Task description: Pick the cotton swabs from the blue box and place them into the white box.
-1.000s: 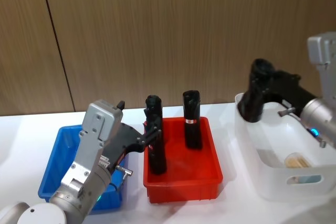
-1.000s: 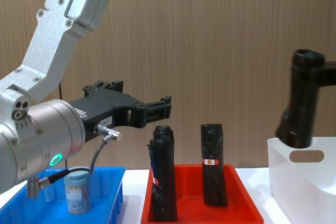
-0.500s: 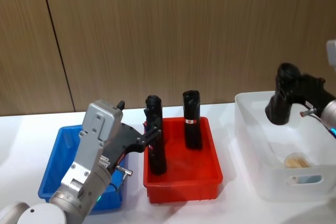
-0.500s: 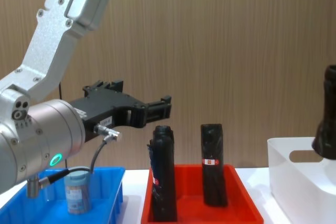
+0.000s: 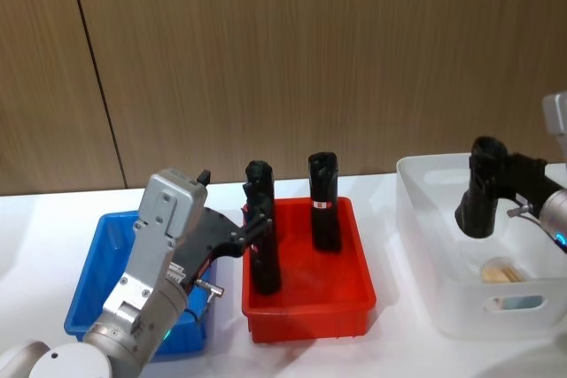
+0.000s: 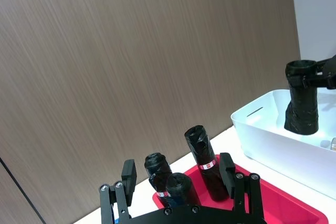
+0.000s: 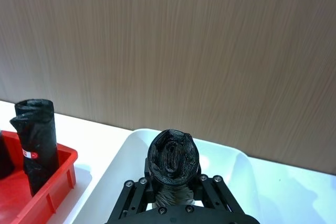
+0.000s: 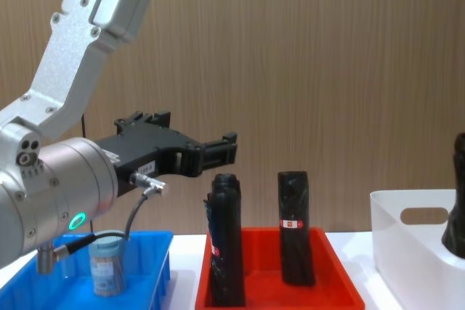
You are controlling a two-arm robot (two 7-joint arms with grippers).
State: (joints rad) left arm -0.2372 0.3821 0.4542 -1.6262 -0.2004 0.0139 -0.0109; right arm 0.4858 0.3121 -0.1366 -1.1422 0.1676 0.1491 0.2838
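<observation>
Cotton swabs: clear cylindrical jar, pale lid.

No legible txt; red labels on black cylinders too small.

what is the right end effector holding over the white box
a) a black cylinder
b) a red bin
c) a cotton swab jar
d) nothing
a: the right end effector is clamped on a black cylinder hanging over the white box, where a cotton swab jar already lies.
</observation>
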